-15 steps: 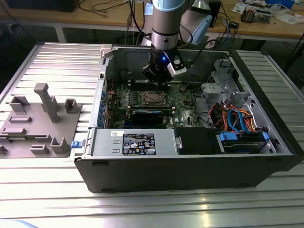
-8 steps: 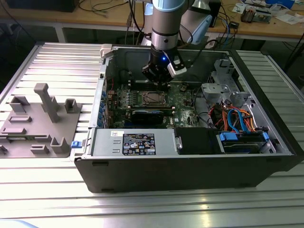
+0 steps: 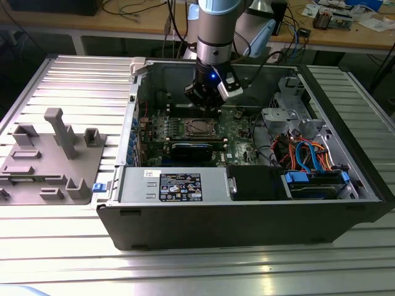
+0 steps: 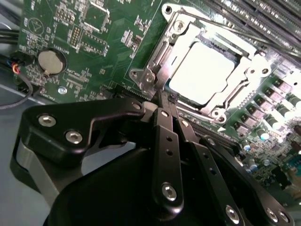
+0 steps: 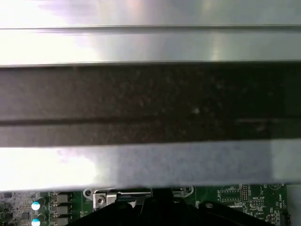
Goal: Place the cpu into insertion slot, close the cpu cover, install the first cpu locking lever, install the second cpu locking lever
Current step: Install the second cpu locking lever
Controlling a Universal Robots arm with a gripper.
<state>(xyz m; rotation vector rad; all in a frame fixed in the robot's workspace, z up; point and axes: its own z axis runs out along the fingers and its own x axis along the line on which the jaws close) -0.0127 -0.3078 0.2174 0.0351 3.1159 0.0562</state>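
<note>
Exterior view: an open computer case [image 3: 247,222] lies on a ribbed metal desk [image 3: 62,74]. Your robot arm comes down from the top centre of the frame. Its gripper [image 3: 208,108] hangs just above the green motherboard [image 3: 237,132], at the far edge of the insertion slot [image 3: 200,127]. A grey fixture tray [image 3: 52,160] sits at the left of the frame, well apart from the case.

Second wrist view: the gripper [image 4: 162,101] fills the lower half of the frame. Its black fingers [image 4: 165,141] are closed against each other, and nothing shows between them. The tips sit right by a silvery metal tab [image 4: 146,77] at the corner of the socket. Whether they touch it cannot be told.

The cpu [image 4: 202,70] lies flat in the socket at the upper right of the frame, its bright top facing up. The cpu cover [image 4: 175,44] appears to be down around it, framing the chip. A round coin battery [image 4: 51,62] sits at the upper left.

Judgement: placing the chip and closing the cover look done, and a locking lever is the step in hand. Whether either lever is latched cannot be told. This step calls for a firm, well-aimed push at that corner, without scraping the board.
</note>
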